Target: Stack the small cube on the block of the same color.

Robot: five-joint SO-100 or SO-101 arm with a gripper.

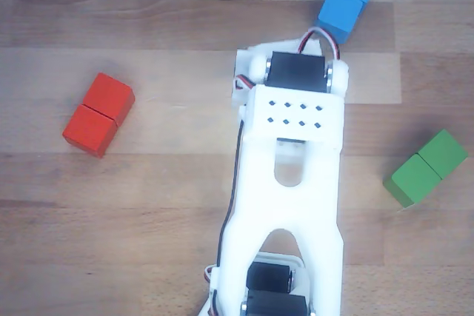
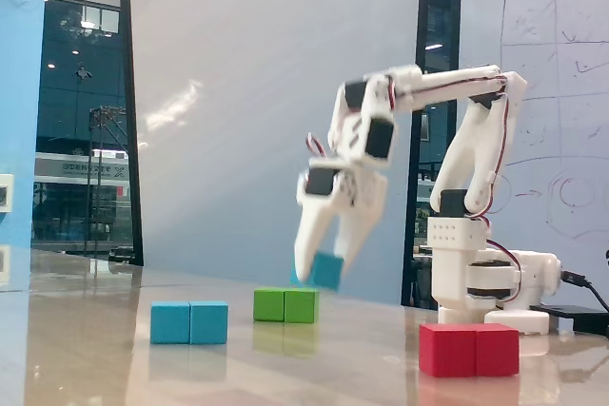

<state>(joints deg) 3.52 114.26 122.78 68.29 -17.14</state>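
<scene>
**Ana:** Pincer (image 2: 322, 271) first: in the fixed view its two white fingers hang downward, pinching the small cube (image 2: 327, 272) between their tips, well clear of the bench (image 2: 314, 368).

**Ben:** And going left to right along the bench in that view?

**Ana:** Towards the left edge lies the block (image 2: 189, 322), blue, with a seam across its middle. Next, further back and almost under the carried cube, the green double block (image 2: 285, 305). Near the right edge, close to the camera, the red double block (image 2: 469, 350), with the arm's base (image 2: 485, 282) behind it.

**Ben:** The other view looks down. Does it agree?

**Ana:** It shows the same three, arranged differently: red (image 1: 98, 114) near the left edge, blue (image 1: 348, 1) at the top edge right of centre, green (image 1: 426, 167) near the right edge. The white arm (image 1: 292, 183) fills the middle and hides the fingers and cube, so I can't place the cube there.

**Ben:** So how should the carry go?

**Ana:** My judgement: keep the cube high while passing the green block, and move it over the blue one. Centre it on one half rather than over the seam, match its edges to the block's, then lower straight down. Release only once it rests flat, since a tilted drop could slide off or nudge the block.
</scene>
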